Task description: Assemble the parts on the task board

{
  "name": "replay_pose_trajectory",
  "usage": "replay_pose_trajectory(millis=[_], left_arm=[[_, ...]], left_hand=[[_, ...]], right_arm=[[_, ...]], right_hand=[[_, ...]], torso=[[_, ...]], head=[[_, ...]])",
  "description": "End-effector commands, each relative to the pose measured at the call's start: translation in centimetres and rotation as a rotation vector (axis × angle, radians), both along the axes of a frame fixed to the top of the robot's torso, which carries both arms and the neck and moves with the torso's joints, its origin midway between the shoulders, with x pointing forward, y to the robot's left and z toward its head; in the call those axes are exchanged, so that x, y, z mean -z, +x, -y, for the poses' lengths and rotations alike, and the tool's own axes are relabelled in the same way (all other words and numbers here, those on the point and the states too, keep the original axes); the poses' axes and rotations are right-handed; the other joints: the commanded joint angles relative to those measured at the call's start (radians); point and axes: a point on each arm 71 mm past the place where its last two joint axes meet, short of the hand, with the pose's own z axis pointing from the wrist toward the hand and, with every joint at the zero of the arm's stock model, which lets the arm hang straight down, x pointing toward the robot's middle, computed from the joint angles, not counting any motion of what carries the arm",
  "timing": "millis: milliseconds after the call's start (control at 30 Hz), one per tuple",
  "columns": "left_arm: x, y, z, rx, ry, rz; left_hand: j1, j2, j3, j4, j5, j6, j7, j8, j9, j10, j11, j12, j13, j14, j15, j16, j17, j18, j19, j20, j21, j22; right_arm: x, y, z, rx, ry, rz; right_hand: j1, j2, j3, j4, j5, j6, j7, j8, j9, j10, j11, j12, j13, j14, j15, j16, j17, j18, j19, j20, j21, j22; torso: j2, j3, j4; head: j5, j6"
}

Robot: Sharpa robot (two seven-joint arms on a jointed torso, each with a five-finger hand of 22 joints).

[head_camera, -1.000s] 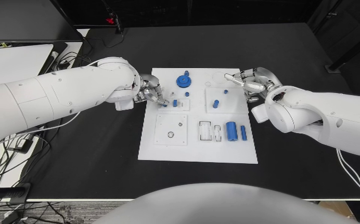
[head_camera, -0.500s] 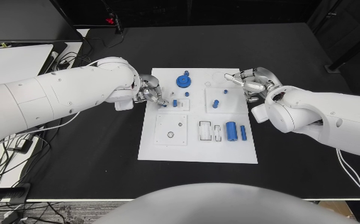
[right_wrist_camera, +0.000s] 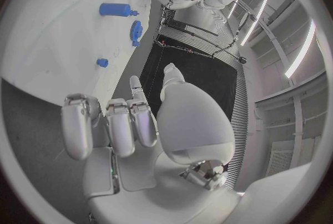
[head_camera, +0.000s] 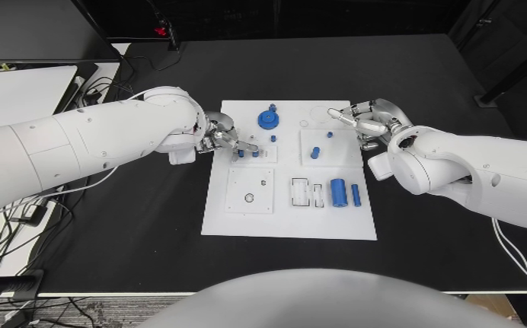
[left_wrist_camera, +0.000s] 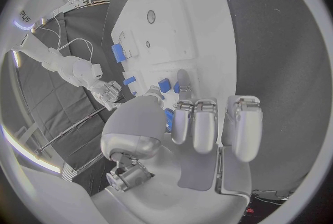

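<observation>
A black counter [head_camera: 439, 77] is seen in the head view, the white board [head_camera: 288, 218] at frame centre with blue parts [head_camera: 340, 190] on it. The left robot hand [head_camera: 223, 141] is close to a small part [head_camera: 241, 152] at the board's upper left; the right robot hand [head_camera: 368, 121], fingers curled, empty, sits at its upper right.

In the left wrist view, curled fingers [left_wrist_camera: 201, 124] are shown over the board [left_wrist_camera: 201, 24].

In the right wrist view, bent fingers [right_wrist_camera: 114, 124] are shown holding nothing.

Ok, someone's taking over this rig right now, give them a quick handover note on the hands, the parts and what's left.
Left hand: at the task board's left edge, fingertips by two small blue pegs; whether it holds anything is unclear.
Right hand: at the board's right edge, fingers curled, apparently empty.
Parts: blue gear stands near the far edge; blue cylinder and a thinner blue pin lie loose at the right.
Done: some pegs appear seated.
Left: the loose parts.
</observation>
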Motion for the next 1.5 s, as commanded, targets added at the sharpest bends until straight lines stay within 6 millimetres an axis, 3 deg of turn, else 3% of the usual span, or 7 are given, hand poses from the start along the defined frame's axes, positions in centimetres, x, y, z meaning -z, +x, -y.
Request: replay_pose_trajectory(millis=[33, 533, 900, 1033, 1100, 1200, 1500], left_arm=[[-0.1, 0.1, 0.0, -0.002, -0.023, 0.021], [-1.1, 0.2, -1.8, -0.068, -0.022, 0.102], [-7.9, 0.7, -2.6, -0.068, -0.387, 0.453], [-9.4, 1.0, -2.2, -0.087, -0.544, 0.559], [-9.9, 1.0, -2.0, -0.088, -0.618, 0.621], [-9.8, 1.1, -1.6, -0.072, -0.675, 0.672], [-8.0, 0.6, 0.0, 0.032, -0.728, 0.780]], left_hand=[[-0.010, 0.001, -0.007, 0.000, -0.004, -0.003, 0.002, 0.006, 0.002, 0.104, 0.003, 0.003, 0.263, 0.105, 0.004, 0.001, 0.263, -0.014, 0.104, -0.004, 0.003, 0.263], [-0.009, -0.016, -0.037, -0.002, 0.008, -0.006, 0.001, 0.009, 0.005, 0.104, 0.002, 0.003, 0.263, 0.105, 0.003, 0.001, 0.263, -0.014, 0.104, -0.006, 0.003, 0.263], [0.084, -0.044, -0.072, -0.003, 0.039, -0.050, 0.006, 0.007, -0.002, 0.104, 0.004, 0.003, 0.263, 0.105, 0.007, 0.001, 0.263, -0.014, 0.104, -0.004, 0.003, 0.263], [0.165, -0.065, -0.076, -0.003, 0.118, -0.098, 0.018, -0.014, -0.039, 0.104, 0.013, 0.003, 0.263, 0.105, 0.015, 0.001, 0.263, -0.005, 0.074, 0.000, -0.022, 0.250], [0.200, -0.068, -0.086, -0.004, 0.136, -0.151, 0.040, -0.047, -0.095, -0.022, 0.032, -0.165, 0.131, 0.105, 0.029, 0.001, 0.263, -0.003, 0.068, 0.010, -0.028, 0.248], [0.260, -0.095, -0.095, -0.006, 0.224, -0.161, 0.053, -0.055, -0.144, -0.460, 0.046, -0.740, -0.286, 0.105, 0.041, 0.001, 0.263, -0.008, 0.085, 0.020, -0.014, 0.255], [0.484, -0.196, -0.031, 0.002, 0.320, -0.204, 0.116, -0.142, -0.332, -0.604, 0.118, -1.191, -0.767, 0.105, 0.103, 0.001, 0.263, -0.014, 0.104, 0.071, 0.003, 0.263]], right_arm=[[-0.1, 0.0, 0.0, -0.003, 0.001, 0.007], [0.1, -0.1, -0.1, -0.005, 0.001, 0.001], [0.1, -0.1, 0.0, -0.003, 0.005, 0.002], [0.1, -0.1, -0.1, -0.003, 0.012, -0.001], [0.2, -0.1, -0.2, -0.005, 0.016, -0.002], [0.2, -0.1, -0.2, -0.009, 0.019, -0.003], [0.2, -0.1, -0.3, -0.012, 0.024, -0.001]], right_hand=[[0.002, 0.005, -0.005, 0.000, 0.005, -0.008, 0.002, 0.005, 0.001, 0.106, -0.002, 0.003, 0.263, 0.104, -0.005, 0.002, 0.263, 0.013, -0.001, 0.000, -0.003, 0.213], [0.002, 0.005, -0.005, 0.000, 0.005, -0.008, 0.002, 0.005, 0.001, 0.106, -0.002, 0.003, 0.263, 0.104, -0.005, 0.002, 0.263, 0.013, -0.001, 0.000, -0.003, 0.213], [0.002, 0.005, -0.005, 0.000, 0.005, -0.008, 0.002, 0.005, 0.001, 0.106, -0.002, 0.003, 0.263, 0.104, -0.005, 0.002, 0.263, 0.013, -0.001, 0.000, -0.003, 0.213], [0.002, 0.007, -0.007, 0.001, 0.007, -0.010, 0.002, 0.008, 0.002, 0.106, -0.002, 0.003, 0.263, 0.104, -0.005, 0.002, 0.263, 0.013, -0.001, 0.000, -0.004, 0.213], [0.002, 0.007, -0.008, 0.001, 0.007, -0.010, 0.002, 0.009, 0.002, 0.106, -0.002, 0.003, 0.263, 0.104, -0.005, 0.002, 0.263, 0.013, -0.001, 0.000, -0.004, 0.213], [0.002, 0.007, -0.008, 0.001, 0.007, -0.010, 0.002, 0.009, 0.002, 0.106, -0.002, 0.003, 0.263, 0.104, -0.005, 0.002, 0.263, 0.013, -0.001, 0.000, -0.004, 0.213], [0.002, 0.007, -0.008, 0.001, 0.007, -0.010, 0.002, 0.009, 0.002, 0.106, -0.002, 0.003, 0.263, 0.104, -0.005, 0.002, 0.263, 0.013, -0.001, 0.000, -0.004, 0.213]], torso=[[0.000, -0.0001, 0.0002], [-0.002, 0.0004, 0.0002], [-0.001, 0.0009, -0.0002], [0.001, 0.0003, 0.0001], [0.002, -0.0011, -0.0010], [0.001, -0.0008, -0.0016], [0.002, -0.0012, -0.0013]], head=[[-0.001, 0.000], [-0.003, 0.004], [-0.003, 0.010], [-0.001, 0.019], [-0.001, 0.018], [0.000, 0.015], [-0.009, 0.014]])
